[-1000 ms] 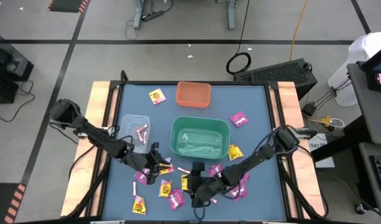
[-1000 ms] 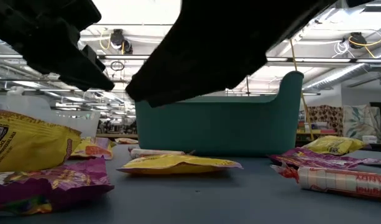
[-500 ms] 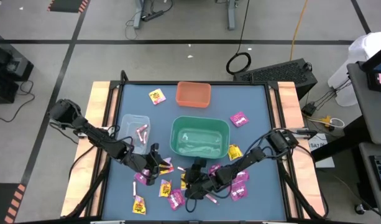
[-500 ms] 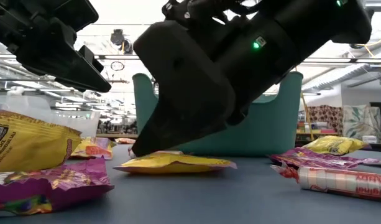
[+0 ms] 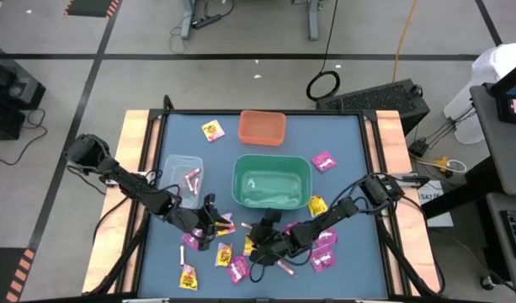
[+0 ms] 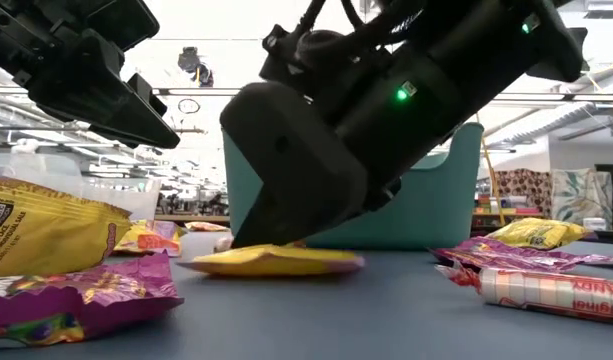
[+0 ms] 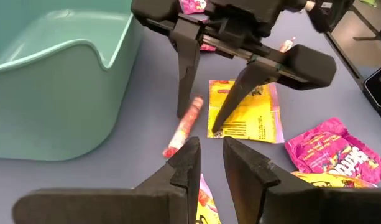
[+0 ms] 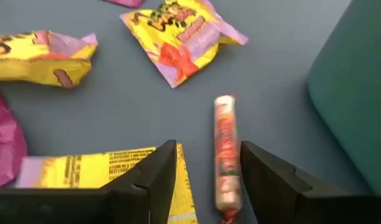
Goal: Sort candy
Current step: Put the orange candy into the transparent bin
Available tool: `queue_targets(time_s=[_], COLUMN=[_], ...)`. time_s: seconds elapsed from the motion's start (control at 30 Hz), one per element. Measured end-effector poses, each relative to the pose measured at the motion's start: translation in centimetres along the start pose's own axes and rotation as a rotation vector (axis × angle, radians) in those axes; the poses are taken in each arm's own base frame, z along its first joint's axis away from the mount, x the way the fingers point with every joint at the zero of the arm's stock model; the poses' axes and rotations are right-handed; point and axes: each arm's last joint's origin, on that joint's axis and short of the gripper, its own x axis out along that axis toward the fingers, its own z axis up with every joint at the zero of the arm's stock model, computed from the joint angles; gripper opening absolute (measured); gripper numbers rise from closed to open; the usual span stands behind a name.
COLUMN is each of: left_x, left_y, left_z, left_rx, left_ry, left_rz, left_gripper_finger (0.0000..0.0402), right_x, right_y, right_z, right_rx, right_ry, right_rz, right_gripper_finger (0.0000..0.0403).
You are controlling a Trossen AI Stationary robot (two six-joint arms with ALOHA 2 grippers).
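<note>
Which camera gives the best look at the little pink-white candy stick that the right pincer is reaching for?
The right wrist view: the candy stick lies full length between the right pincer's fingers. The left wrist view shows the stick too, from farther off. From above it is partly hidden under the arm; the low view shows only a bit of its end.

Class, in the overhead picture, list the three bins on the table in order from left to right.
Clear bin → orange bin → green bin.
</note>
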Motion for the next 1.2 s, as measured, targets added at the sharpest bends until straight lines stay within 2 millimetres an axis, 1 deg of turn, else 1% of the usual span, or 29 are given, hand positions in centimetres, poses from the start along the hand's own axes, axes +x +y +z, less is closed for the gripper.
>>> queue_targets(time_s=[0.17,0.27,0.4,0.53,0.73,0.83,0.9,1.0,1.1,1.2], left_x=[0.0,0.0,0.0,0.0,0.0,0.0,0.0,0.0,-0.1,-0.2], left_y=[0.0,0.0,0.0,0.0,0.0,0.0,-0.1,-0.3,-0.6,-0.8], left_z=[0.0,0.0,0.0,0.0,0.0,0.0,0.1,0.6,1.2,1.9], left_rx=[0.001,0.000,0.000,0.000,0.001,0.000,-0.004,-0.005,0.025,0.073], left_ry=[0.000,0.000,0.000,0.000,0.000,0.002,-0.004,-0.047,-0.112,-0.182], left_rz=[0.000,0.000,0.000,0.000,-0.001,-0.014,-0.036,-0.062,-0.083,-0.099], left_gripper_finger=[0.0074,0.0074,0.0074,0.0074,0.0074,0.0074,0.0074,0.0074,0.0074,0.0075], right_x=[-0.5,-0.3,0.2,0.3,0.3,0.3,0.1,-0.4,-1.6,-3.1], right_y=[0.5,0.2,-0.1,-0.2,-0.1,-0.1,-0.1,-0.1,0.0,-0.1], right_z=[-0.1,-0.1,0.0,0.1,0.0,0.1,0.2,0.6,2.0,3.4], right_rx=[-0.013,-0.007,0.014,0.021,0.017,0.012,0.003,-0.012,-0.027,-0.052], right_ry=[-0.004,0.003,0.022,0.036,0.050,0.056,0.054,0.054,0.020,-0.024], right_rz=[0.015,0.006,0.017,0.038,0.060,0.072,0.074,0.093,0.119,0.138], right_gripper_finger=[0.0158,0.0150,0.0130,0.0099,0.0037,0.0017,0.0015,0.0026,0.0035,0.0034])
